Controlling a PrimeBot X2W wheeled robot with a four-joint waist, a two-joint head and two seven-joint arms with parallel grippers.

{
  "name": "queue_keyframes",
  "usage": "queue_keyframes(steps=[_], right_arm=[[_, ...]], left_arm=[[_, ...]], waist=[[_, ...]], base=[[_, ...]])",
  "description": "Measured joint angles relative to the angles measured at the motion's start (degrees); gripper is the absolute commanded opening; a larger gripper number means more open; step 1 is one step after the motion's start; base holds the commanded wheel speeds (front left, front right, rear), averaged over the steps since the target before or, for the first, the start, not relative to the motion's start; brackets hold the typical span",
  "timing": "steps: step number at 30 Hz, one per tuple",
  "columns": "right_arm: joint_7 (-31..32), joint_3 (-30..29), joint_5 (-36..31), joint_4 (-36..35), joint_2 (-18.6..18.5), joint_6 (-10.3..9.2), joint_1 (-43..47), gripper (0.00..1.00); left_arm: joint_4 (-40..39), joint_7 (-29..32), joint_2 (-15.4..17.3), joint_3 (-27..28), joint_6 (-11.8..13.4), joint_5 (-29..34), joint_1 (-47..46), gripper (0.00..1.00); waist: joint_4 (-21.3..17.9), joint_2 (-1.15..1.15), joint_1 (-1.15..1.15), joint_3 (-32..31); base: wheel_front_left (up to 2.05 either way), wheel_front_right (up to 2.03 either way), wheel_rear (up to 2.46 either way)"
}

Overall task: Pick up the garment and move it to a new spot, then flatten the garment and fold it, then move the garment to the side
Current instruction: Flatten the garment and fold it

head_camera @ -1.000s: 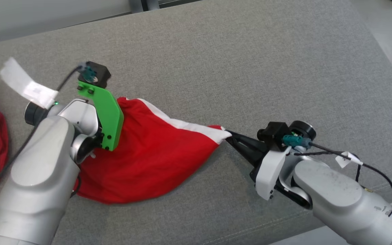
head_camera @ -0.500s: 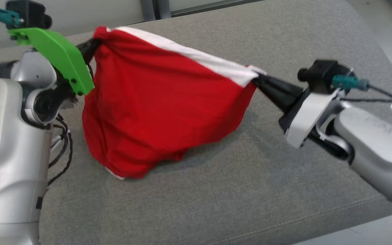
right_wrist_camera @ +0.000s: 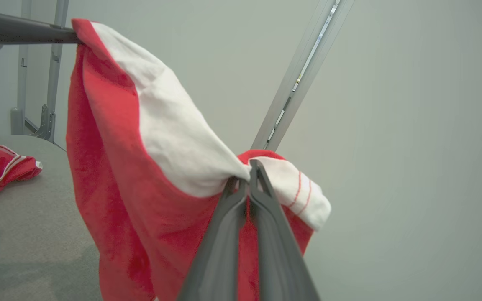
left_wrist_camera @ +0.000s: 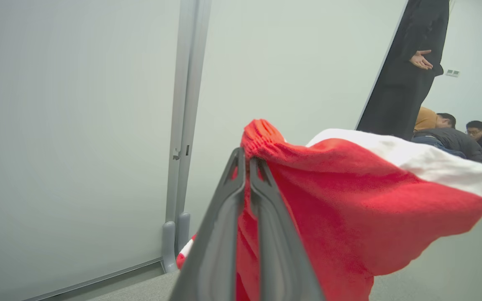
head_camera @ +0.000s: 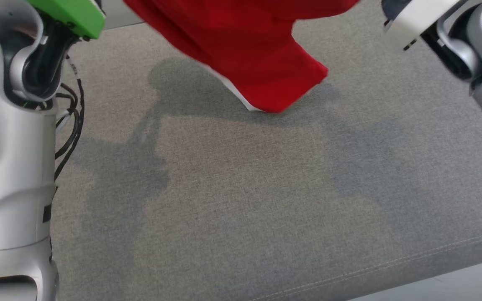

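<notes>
Red cloth garment with white band (head_camera: 249, 46) being raised off grey fabric worktop (head_camera: 266, 209), where it was lying second ago, and stretched out in air. Left end effector (left_wrist_camera: 247, 156) and right end effector (right_wrist_camera: 249, 167) each being kept pinched on upper corner. Pick-up judged done; relocation being begun.

A grey upholstered surface (head_camera: 241, 217) with a stitched front seam is crossed by soft shadows, and pale floor (head_camera: 475, 286) is seen past its edge. Pale wall panels (left_wrist_camera: 78, 125) are joined by a grey metal post (left_wrist_camera: 184, 104). A person in dark clothing (left_wrist_camera: 404, 88) is seen standing, with two seated people (left_wrist_camera: 452, 140) beside.
</notes>
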Motion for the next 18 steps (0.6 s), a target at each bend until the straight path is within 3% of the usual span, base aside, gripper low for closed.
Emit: queue_keyframes(steps=[4, 8, 11, 18], right_arm=[[-2.76, 4.56, -1.37, -0.64, 1.07, -1.03, 10.11, 0.0], [-3.02, 6.6, 1.76, -0.55, 0.05, -3.76, 25.32, 0.0], [-2.96, 8.15, 4.95, -0.54, -0.57, -4.58, 33.8, 0.0], [-3.16, 11.0, 6.5, -0.6, -0.04, -5.48, 40.51, 0.0]], left_arm=[[-1.69, -8.32, 0.26, 4.23, -0.23, -0.56, 11.31, 0.0], [-0.43, -12.0, -2.34, 3.38, -0.45, -2.79, 28.27, 0.0], [0.53, -14.16, -3.56, 2.59, -0.43, -3.31, 37.34, 0.0], [0.62, -18.16, -2.89, 0.27, -1.0, -2.01, 45.57, 0.0]], waist=[[0.54, 0.0, 0.0, 1.09], [1.1, 0.0, 0.0, 1.0], [1.75, 0.0, 0.01, 0.67], [2.63, 0.0, 0.0, 0.15]], base=[[0.0, 0.0, 0.0], [0.0, 0.0, 0.0], [0.0, 0.0, 0.0], [0.0, 0.0, 0.0]])
